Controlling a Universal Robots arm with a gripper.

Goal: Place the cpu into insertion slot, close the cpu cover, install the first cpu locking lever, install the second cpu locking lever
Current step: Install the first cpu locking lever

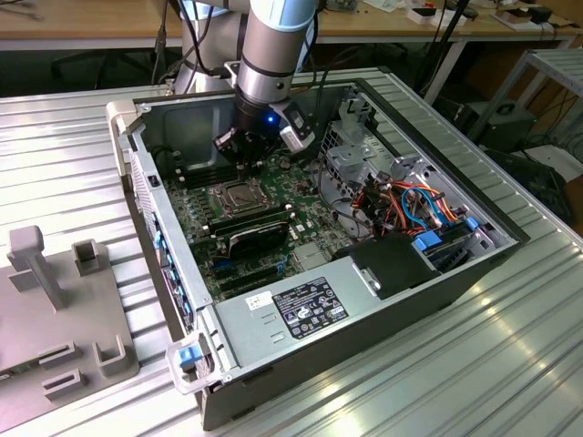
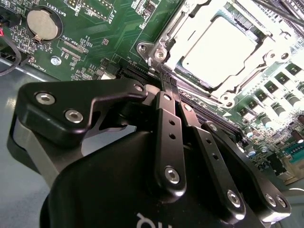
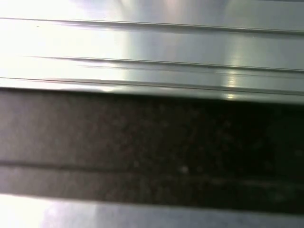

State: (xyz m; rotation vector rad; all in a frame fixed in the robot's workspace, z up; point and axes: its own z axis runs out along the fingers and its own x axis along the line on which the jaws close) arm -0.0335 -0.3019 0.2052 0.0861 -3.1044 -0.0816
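Observation:
The cpu (image 2: 219, 50) lies flat in the insertion slot (image 1: 239, 194) on the green board, silver top face up. The cpu cover (image 2: 280, 47) lies down around it as a silver frame, the chip showing through its window. My gripper (image 2: 167, 80) is shut with nothing between its black fingers (image 2: 169, 124), and its tips are just off one corner of the slot, beside a silver bolt (image 2: 159, 53). In the exterior view the gripper (image 1: 244, 157) hangs low over the board just behind the slot.
The open computer case (image 1: 173, 273) walls in the board. Black memory sticks (image 1: 255, 218) stand in front of the slot, a power supply (image 1: 310, 305) sits nearer, and cables (image 1: 410, 205) lie at the exterior view's right. A coin battery (image 2: 42, 23) sits on the board. A grey fixture (image 1: 55, 309) is on the ribbed table.

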